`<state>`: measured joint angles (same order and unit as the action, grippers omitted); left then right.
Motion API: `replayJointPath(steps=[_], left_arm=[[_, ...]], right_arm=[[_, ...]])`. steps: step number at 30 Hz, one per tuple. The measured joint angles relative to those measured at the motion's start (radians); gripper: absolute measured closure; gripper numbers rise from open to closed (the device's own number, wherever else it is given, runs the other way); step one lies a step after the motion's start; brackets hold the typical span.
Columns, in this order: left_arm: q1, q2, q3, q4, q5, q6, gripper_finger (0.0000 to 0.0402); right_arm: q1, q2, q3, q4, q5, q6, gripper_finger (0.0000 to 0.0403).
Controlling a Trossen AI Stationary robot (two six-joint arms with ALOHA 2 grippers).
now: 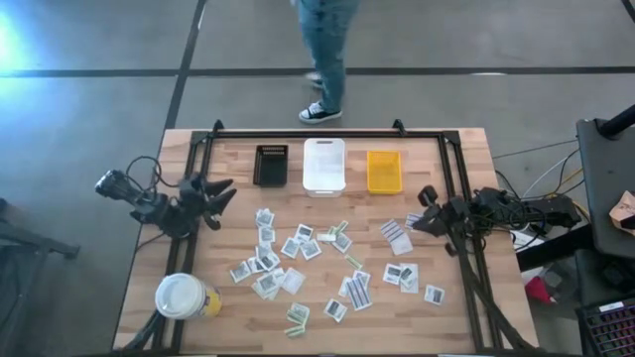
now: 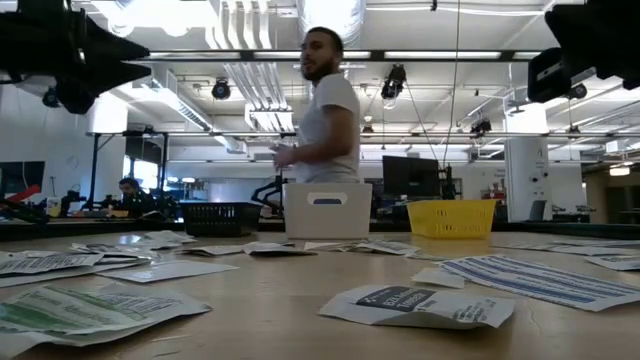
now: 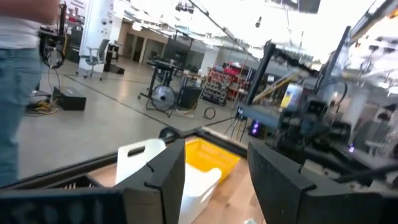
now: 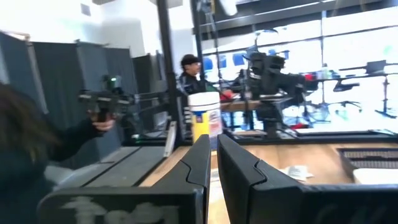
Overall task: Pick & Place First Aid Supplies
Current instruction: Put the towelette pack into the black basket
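The first aid supplies are many small flat paper packets lying scattered across the middle of the wooden table; in the low view they lie flat in the foreground. My left gripper hovers above the table's left side, pointing roughly level toward the table's middle. It is open, and the left wrist view shows nothing between its spread fingers. My right gripper hovers above the right side, also roughly level. It is shut on nothing, its fingers almost together in the right wrist view.
A black bin, a white bin and a yellow bin stand in a row at the far edge. A large white-lidded cup stands at the near left. A person stands beyond the far edge. A black frame borders the table.
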<state>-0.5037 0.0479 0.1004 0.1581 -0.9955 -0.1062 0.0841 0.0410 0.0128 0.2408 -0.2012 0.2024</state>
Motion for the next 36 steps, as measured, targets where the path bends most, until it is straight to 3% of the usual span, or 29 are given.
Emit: replayJointPath(steps=[8,16,25,30,36], left_arm=[[0.001,0.014,0.095,-0.096,0.001,-0.001,0.0234],[0.023,0.14,0.252,-0.232,-0.001,-0.043,0.0234],[0.141,0.372,0.477,-0.618,0.033,-0.229,0.0234],[0.305,0.489,0.521,-0.657,0.232,-0.308,0.0234],[0.587,0.618,0.515,-0.686,0.59,-0.386,0.0234]], right_arm=[[0.0,0.0,0.0,-0.004,0.021,0.0,0.0376],[0.0,0.0,0.0,-0.006,0.021,0.0,0.0376],[0.0,0.0,0.0,-0.031,0.021,0.004,0.0376],[0.0,0.0,0.0,-0.031,0.021,0.031,0.0376],[0.0,0.0,0.0,-0.031,0.02,0.034,0.0376]])
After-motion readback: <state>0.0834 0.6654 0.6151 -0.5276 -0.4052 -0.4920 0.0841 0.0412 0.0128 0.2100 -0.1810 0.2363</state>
